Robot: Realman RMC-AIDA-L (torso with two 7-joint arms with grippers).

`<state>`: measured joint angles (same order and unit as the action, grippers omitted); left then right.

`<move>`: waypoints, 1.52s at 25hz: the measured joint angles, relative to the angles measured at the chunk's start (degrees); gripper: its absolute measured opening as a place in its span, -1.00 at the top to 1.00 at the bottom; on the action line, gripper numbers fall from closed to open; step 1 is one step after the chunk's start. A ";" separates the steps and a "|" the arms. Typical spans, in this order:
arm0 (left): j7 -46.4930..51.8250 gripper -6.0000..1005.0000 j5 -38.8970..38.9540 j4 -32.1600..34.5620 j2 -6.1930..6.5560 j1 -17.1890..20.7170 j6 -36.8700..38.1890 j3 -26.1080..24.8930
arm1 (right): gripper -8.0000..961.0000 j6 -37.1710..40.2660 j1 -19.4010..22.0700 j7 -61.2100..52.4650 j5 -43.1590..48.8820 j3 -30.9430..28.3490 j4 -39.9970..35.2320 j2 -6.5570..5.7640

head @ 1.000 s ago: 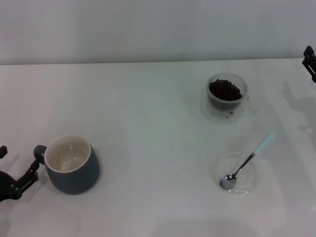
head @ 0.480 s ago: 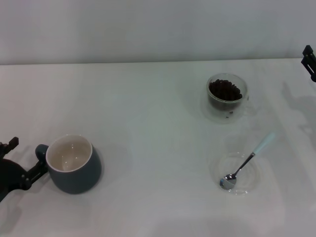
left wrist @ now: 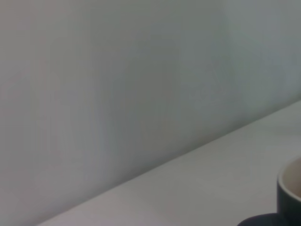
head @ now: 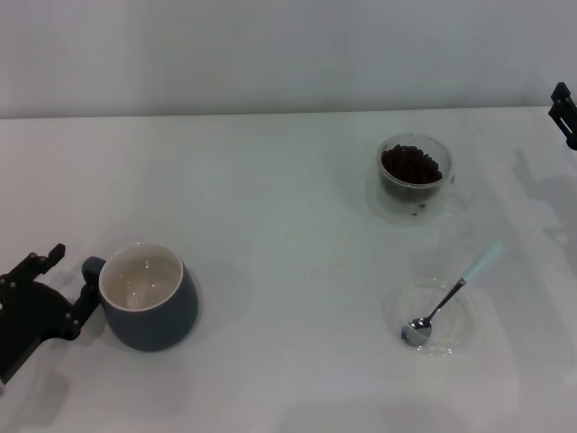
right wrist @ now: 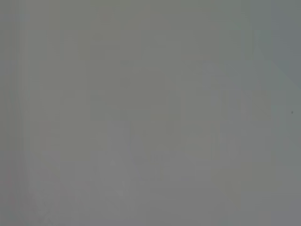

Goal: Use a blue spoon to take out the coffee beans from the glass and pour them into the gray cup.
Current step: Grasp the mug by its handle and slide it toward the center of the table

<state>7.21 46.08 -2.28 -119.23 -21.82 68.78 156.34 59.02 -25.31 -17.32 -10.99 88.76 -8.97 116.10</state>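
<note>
The gray cup (head: 149, 307) stands at the front left of the table, cream-white inside and without beans; its rim also shows in the left wrist view (left wrist: 288, 195). My left gripper (head: 70, 278) is open just left of it, with one finger against the cup's loop handle. The glass (head: 414, 173) with the coffee beans (head: 411, 163) stands at the back right. The blue spoon (head: 448, 299) lies in front of it, bowl on a flat clear saucer (head: 462, 329), handle pointing back and right. My right gripper (head: 565, 113) is at the far right edge, away from all of them.
The white table (head: 288, 216) ends at a pale wall at the back. A wide bare stretch lies between the cup and the glass. The right wrist view shows only a plain grey surface.
My left gripper has moved right and turned, and the gray cup has slid a little to the right with it. The glass, spoon and right gripper have not moved.
</note>
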 joint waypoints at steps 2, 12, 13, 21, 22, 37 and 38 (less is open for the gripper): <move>-1.78 -0.28 0.68 0.94 -0.04 0.06 -0.68 -0.03 | -0.70 0.00 0.00 -0.04 0.00 0.00 0.00 0.00; -3.37 0.16 1.12 2.84 -0.06 -0.27 -1.97 -0.04 | -0.70 0.01 0.00 -0.08 0.00 0.00 -0.08 0.00; -3.38 0.20 1.13 2.89 -0.05 -0.29 -1.99 -0.04 | -0.70 0.01 0.00 -0.08 0.00 0.00 -0.08 0.00; -3.51 0.74 1.14 4.81 -0.04 -0.54 -2.10 -0.05 | -0.70 0.02 -0.02 -0.08 0.00 0.00 -0.09 -0.01; -3.80 0.77 1.14 5.30 -0.04 -0.62 -2.11 -0.05 | -0.70 0.02 -0.05 -0.08 0.00 0.00 -0.09 0.00; -9.50 0.82 0.64 14.52 -0.30 -3.27 -7.01 0.29 | -0.70 0.02 -0.16 -0.08 0.00 0.00 -0.09 -0.09; -9.50 0.82 0.58 15.09 -0.30 -3.43 -7.42 0.31 | -0.70 0.02 -0.16 -0.08 0.00 0.00 -0.08 -0.09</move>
<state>-2.29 46.66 12.81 -119.53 -25.25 61.36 156.64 59.05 -25.48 -17.40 -10.99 88.77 -9.05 116.01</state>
